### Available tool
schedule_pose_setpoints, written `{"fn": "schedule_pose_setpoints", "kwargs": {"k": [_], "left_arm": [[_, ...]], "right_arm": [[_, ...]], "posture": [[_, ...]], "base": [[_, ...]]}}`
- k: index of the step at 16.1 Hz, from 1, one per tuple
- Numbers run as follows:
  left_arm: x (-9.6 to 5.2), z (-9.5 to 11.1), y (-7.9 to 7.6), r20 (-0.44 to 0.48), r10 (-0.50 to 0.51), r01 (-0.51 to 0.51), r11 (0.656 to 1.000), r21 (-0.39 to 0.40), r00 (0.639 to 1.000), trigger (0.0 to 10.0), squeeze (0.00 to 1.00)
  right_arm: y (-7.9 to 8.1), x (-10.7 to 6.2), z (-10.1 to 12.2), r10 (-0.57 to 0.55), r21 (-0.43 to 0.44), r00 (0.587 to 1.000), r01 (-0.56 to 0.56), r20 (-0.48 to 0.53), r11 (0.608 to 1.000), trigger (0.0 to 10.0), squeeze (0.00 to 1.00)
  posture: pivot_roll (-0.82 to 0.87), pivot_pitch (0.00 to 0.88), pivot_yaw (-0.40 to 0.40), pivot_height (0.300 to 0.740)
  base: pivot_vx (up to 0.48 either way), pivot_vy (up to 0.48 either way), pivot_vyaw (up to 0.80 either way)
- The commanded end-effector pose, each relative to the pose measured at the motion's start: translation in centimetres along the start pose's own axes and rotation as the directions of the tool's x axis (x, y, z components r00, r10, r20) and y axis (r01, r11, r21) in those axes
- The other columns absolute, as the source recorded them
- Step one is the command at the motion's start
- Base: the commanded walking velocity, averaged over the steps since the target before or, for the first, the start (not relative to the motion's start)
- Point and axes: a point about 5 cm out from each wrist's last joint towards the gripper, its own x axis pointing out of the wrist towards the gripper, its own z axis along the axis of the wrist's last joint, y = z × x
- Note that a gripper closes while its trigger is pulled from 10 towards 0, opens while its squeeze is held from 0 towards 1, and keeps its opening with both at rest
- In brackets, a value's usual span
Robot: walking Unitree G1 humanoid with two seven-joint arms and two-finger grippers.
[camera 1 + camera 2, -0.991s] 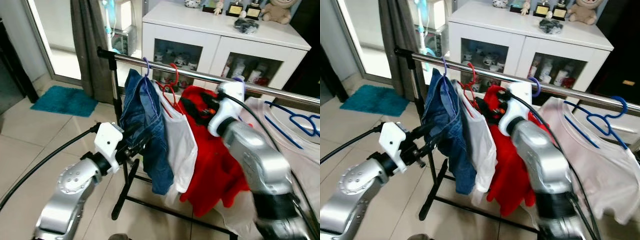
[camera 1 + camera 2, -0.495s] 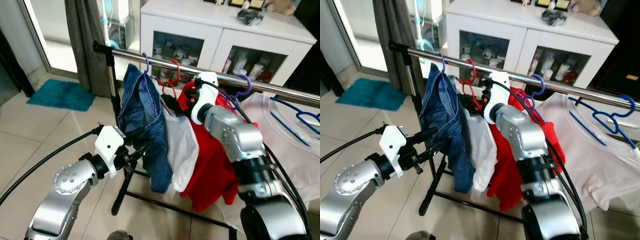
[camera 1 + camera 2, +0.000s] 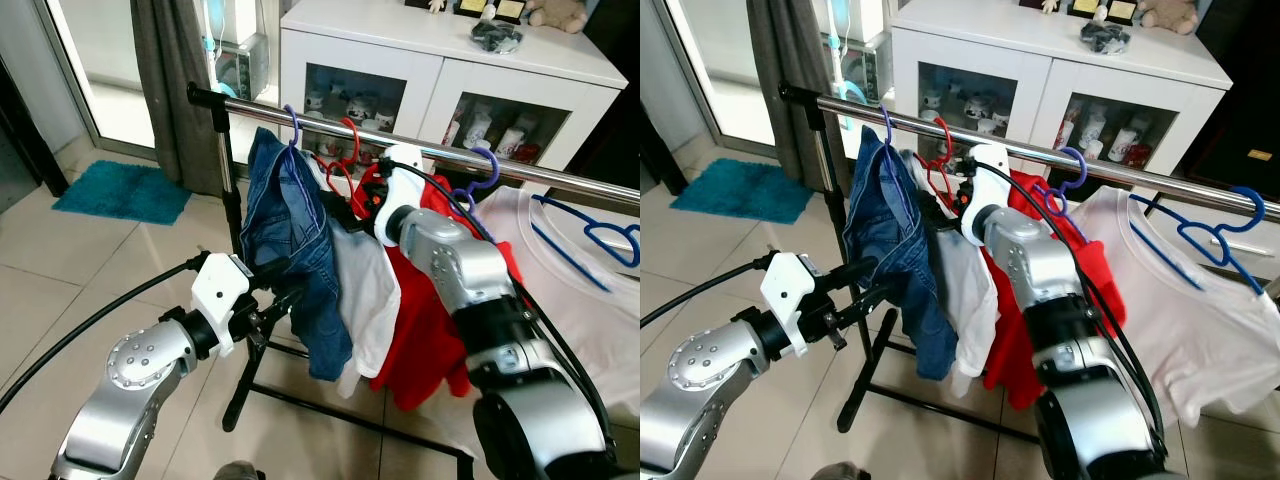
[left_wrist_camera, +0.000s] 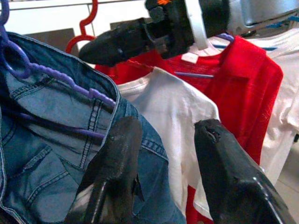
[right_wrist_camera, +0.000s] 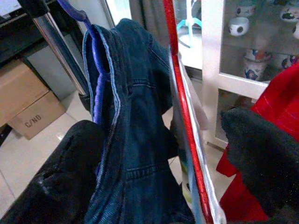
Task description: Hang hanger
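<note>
A steel rail point(image 3: 560, 177) carries blue jeans point(image 3: 290, 225) on a purple hanger point(image 3: 291, 124), a white shirt point(image 3: 368, 290) on a red hanger point(image 3: 347, 140), and a red shirt point(image 3: 432, 320) on a second purple hanger point(image 3: 478, 172). My right gripper point(image 3: 345, 213) is up just under the rail and open. In the right wrist view the red hanger point(image 5: 184, 121) runs between its fingers point(image 5: 65, 177) without touching them. My left gripper point(image 3: 288, 285) is lower, open, pointing at the jeans' side. The jeans point(image 4: 46, 140) lie just past its fingers point(image 4: 114, 168).
A pale T-shirt point(image 3: 590, 300) hangs on a blue hanger point(image 3: 600, 235) at the right end of the rail. Behind the rack stand a white glass-door cabinet point(image 3: 440, 70) and a grey curtain point(image 3: 175, 90). On the tiled floor are the rack's black base point(image 3: 300, 405) and a teal rug point(image 3: 125, 190).
My right arm has reached forward and left along the rail, from the red shirt to the red hanger with the white shirt. The left arm has barely moved.
</note>
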Motion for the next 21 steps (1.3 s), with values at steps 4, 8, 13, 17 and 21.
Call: {"fn": "schedule_pose_setpoints", "kwargs": {"k": [4, 8, 13, 17, 21], "left_arm": [[0.4, -0.2, -0.2, -0.017, -0.017, 0.017, 1.000, 0.008, 1.000, 10.0, 0.00], [0.4, -0.2, -0.3, -0.016, -0.011, 0.011, 1.000, 0.006, 1.000, 10.0, 0.00], [0.4, -0.3, -0.3, -0.019, -0.016, 0.017, 1.000, 0.008, 1.000, 10.0, 0.00], [0.6, -0.4, -0.2, -0.019, -0.017, 0.017, 1.000, 0.016, 1.000, 10.0, 0.00], [0.6, -0.5, -0.2, -0.018, -0.015, 0.016, 1.000, 0.017, 1.000, 10.0, 0.00]], "right_arm": [[-0.4, 0.9, 0.3, -0.045, -0.027, 0.999, 0.045, -0.002, 0.999, 0.0, 0.00], [-0.6, 1.3, 0.1, -0.063, -0.052, 0.998, 0.062, -0.016, 0.997, 0.0, 0.00], [-1.2, 1.5, -0.3, -0.097, -0.039, 0.995, 0.096, -0.030, 0.995, 0.0, 0.00], [-1.4, 1.6, -0.8, -0.105, -0.036, 0.994, 0.104, -0.041, 0.994, 0.0, 0.00], [-1.5, 1.6, -0.8, -0.106, -0.037, 0.994, 0.105, -0.031, 0.994, 0.0, 0.00]], "posture": [[0.13, 0.000, -0.065, 0.740], [0.14, 0.000, -0.075, 0.740], [0.14, 0.000, -0.069, 0.740], [0.14, 0.000, -0.070, 0.740], [0.14, 0.000, -0.076, 0.740]], "base": [[0.000, 0.000, 0.00], [0.000, 0.000, 0.00], [0.000, 0.000, 0.00], [0.000, 0.000, 0.00], [0.000, 0.000, 0.00]]}}
